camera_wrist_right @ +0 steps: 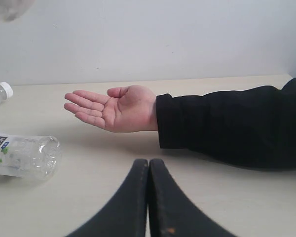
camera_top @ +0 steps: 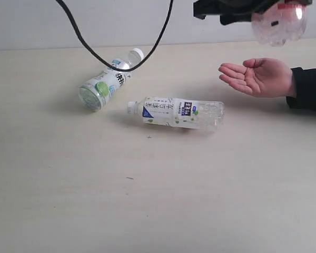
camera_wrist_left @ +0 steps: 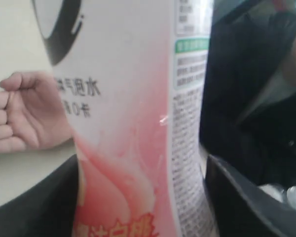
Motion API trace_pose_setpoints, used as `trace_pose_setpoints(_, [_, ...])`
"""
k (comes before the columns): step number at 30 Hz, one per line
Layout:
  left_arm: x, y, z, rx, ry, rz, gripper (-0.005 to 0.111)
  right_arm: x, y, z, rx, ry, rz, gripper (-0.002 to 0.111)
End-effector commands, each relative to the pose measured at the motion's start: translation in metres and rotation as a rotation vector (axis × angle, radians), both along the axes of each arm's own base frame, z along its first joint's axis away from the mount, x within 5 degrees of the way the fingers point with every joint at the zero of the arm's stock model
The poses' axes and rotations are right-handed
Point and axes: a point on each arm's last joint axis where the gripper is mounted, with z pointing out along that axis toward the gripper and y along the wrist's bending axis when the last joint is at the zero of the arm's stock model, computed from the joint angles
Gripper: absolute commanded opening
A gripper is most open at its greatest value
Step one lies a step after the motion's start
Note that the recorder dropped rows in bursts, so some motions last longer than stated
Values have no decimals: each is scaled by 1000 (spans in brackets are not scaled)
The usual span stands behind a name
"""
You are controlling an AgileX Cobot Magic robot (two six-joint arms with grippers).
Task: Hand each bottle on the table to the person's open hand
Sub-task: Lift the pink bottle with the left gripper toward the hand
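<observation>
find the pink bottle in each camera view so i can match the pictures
Exterior view: the pink bottle is at the top right, held in the air above the open hand.
Left wrist view: it fills most of the picture, close up, beside the hand.
Right wrist view: only a blurred clear bit shows in a corner, probably its base.
Shared landmark: the open hand, seen in all three.

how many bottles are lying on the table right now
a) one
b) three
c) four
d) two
d: only the left bottle and the middle bottle lie on the table; the pink-labelled bottle is held up above the open hand.
</observation>
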Motion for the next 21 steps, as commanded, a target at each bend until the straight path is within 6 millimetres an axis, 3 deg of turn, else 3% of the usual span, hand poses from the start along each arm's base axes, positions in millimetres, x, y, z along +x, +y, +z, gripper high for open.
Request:
trace_pose_setpoints(1, [9,5,24,-146,-25,65,0,0,0,-1,1,-9,-8,0])
trace_pose_setpoints(7, [17,-3,29,-275,0,115,0,0,0,-1,1,-9,-8,0])
trace_pose_setpoints(10, [26,-10,21,-291,-15,136,0,0,0,-1,1,-9,-8,0])
trace_pose_setpoints(17, [50,-27,-25,-310,111,186,0,0,0,-1,1,-9,-8,0])
trace_pose_setpoints(21, [63,-36,-62,-272,152,204,0,0,0,-1,1,-9,-8,0])
